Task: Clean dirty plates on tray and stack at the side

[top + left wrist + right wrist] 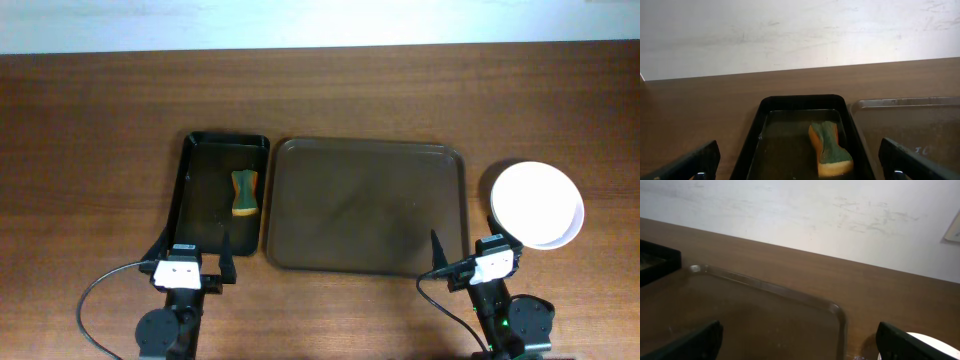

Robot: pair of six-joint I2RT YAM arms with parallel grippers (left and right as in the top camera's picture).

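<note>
round white shallow plates [537, 203], stacked on the wooden table [100, 150], off the large dark brown rectangular tray [365, 205] and just beside its right rim. plain white on top, no orange smear to be seen; a second rim peeking out along the lower right edge, exact count of the stack impossible to tell. just ahead of the right gripper [468, 247] and a little to its right, near but not between the fingers. from the right wrist, only a sliver of white [930, 347] at the bottom, beside the right-hand fingertip [910, 342].

right gripper [800, 347] spread wide, holding nothing, well above the near right corner of the tray. left gripper [195, 252] likewise spread wide and holding nothing, at the near end of a smaller narrow black tray [205, 190], well apart from the plates, with the whole brown tray between.

brown tray: smooth, faintly glossy, rounded corners, raised rim, nothing on it. black tray: glossy, deeper-walled, a thin film of clear water inside as seen from the left wrist [790, 145]. in it, a waisted sponge [245, 193], green scouring face on an orange-yellow foam body, soft and porous-looking, lying lengthwise toward the right wall [830, 150]. table: warm brown wood grain, matte. fingers [690, 162] black, blunt, hard plastic by the look.
</note>
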